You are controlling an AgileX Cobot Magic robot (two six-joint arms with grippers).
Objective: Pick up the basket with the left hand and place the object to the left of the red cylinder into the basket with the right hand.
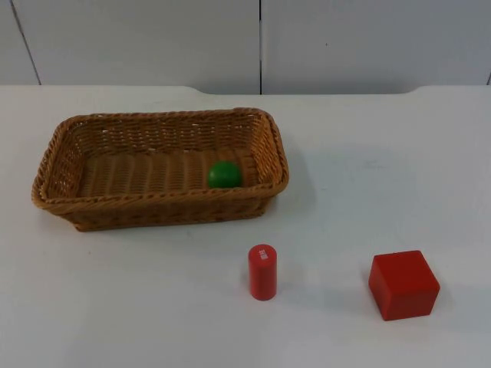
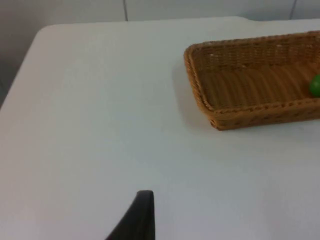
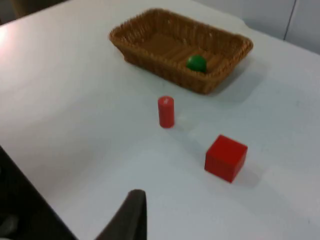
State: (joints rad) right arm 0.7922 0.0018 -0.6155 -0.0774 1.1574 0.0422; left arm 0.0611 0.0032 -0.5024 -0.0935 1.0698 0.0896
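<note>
On the worktop [image 1: 115, 307] we see the basket [image 1: 61, 165] at about ten o'clock from the cylinder [image 1: 262, 272], its long axis running left to right, with the ball [image 1: 224, 175] already inside near its right end. The cube [image 1: 403, 284] sits at three o'clock from the cylinder. The right arm is moving, the left barely, both well back from everything; the left seems nearer the basket's short end. We cannot tell how either pair of jaws stands.

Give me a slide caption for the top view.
Green ball lies in the wicker basket; red cylinder and red cube stand on the white table.
</note>
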